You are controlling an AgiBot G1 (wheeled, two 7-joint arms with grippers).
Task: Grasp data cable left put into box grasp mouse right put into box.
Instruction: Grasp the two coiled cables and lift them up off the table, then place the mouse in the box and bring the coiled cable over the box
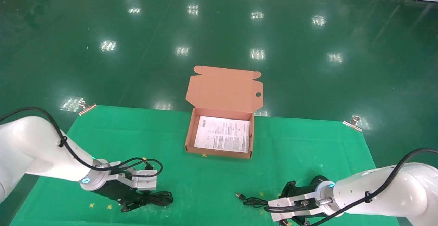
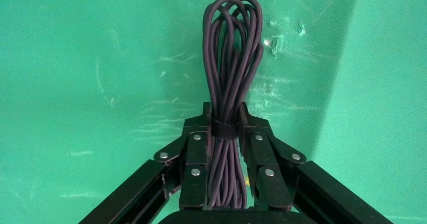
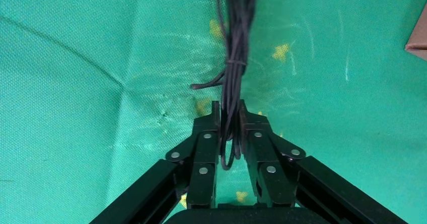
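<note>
Left gripper [image 2: 224, 117] closed on the data cable [image 2: 230, 68], its two black fingers [image 2: 197, 156] pressing the bundle from either side at the band that ties the strands together. The looped end of the dark cable extends beyond the fingertips over the green cloth [image 2: 90, 73], while the remaining strands run back between the fingers toward the gripper body. The cloth shows faint scuffs and creases near the loop.

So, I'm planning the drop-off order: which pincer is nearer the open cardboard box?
Right, though only slightly. The left pincer is shut on the looped black data cable, near-left of the orange-brown cardboard box. The right pincer, gripping the thin black mouse cord, sits near-right.
</note>
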